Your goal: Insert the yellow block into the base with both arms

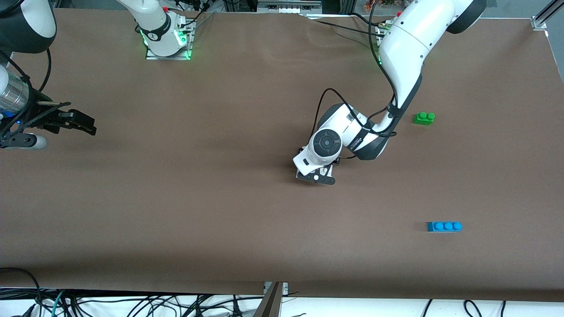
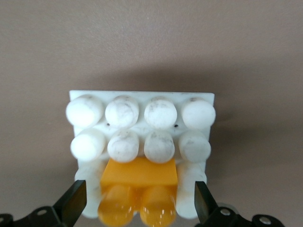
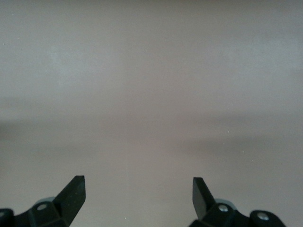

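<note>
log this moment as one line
left gripper: open, around yellow block on base | right gripper: open, waiting

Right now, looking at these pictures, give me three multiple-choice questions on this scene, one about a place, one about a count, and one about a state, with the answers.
1. Where is the yellow block?
A. On the base, between the left gripper's fingers
B. Beside the green brick
C. Under the right gripper

2. How many studs does the blue brick have?
A. Two
B. Three
C. Four

3. What state is the right gripper in?
A. Shut on a brick
B. Open, holding nothing
C. Resting on the base

Answers:
1 A, the left wrist view shows the block on the white studded base with a finger at each side, apart from it.
2 B, three round studs show in the front view.
3 B, the right wrist view shows spread fingers over bare table.
</note>
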Controlling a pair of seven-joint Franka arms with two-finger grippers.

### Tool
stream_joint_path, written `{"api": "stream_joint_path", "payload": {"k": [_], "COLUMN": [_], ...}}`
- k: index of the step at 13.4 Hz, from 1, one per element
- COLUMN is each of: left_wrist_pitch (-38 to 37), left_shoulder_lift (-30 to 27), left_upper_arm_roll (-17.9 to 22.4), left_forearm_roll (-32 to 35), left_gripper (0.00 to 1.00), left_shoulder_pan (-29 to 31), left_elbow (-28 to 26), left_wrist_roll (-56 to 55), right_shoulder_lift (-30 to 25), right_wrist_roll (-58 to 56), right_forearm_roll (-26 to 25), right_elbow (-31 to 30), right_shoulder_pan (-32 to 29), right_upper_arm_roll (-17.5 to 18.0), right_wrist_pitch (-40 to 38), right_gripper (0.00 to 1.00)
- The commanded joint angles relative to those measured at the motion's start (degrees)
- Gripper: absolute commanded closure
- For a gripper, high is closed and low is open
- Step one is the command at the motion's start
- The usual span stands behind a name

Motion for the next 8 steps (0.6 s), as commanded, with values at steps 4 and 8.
{"api": "stream_joint_path", "payload": {"k": [4, 8], "left_wrist_pitch": [-13.96, -20.03], "left_shoulder_lift": [-14.62, -24.91], "left_upper_arm_roll": [0.77, 0.51], "left_forearm_roll": [0.68, 0.5], "left_gripper": [0.0, 0.0], "left_shoulder_pan": [2.97, 10.7], "left_elbow": [0.52, 0.69], "left_wrist_roll": [-1.62, 0.39], "right_shoulder_lift": [0.26, 0.17], "right_wrist_roll": [-0.73, -0.82], "right_forearm_roll": [1.58, 3.52], "right_elbow": [1.01, 1.01], "right_shoulder_pan": [-0.28, -0.28], "right_upper_arm_roll": [-0.04, -0.21], "right_wrist_pitch": [-0.35, -0.35], "right_gripper": [0.0, 0.0]}}
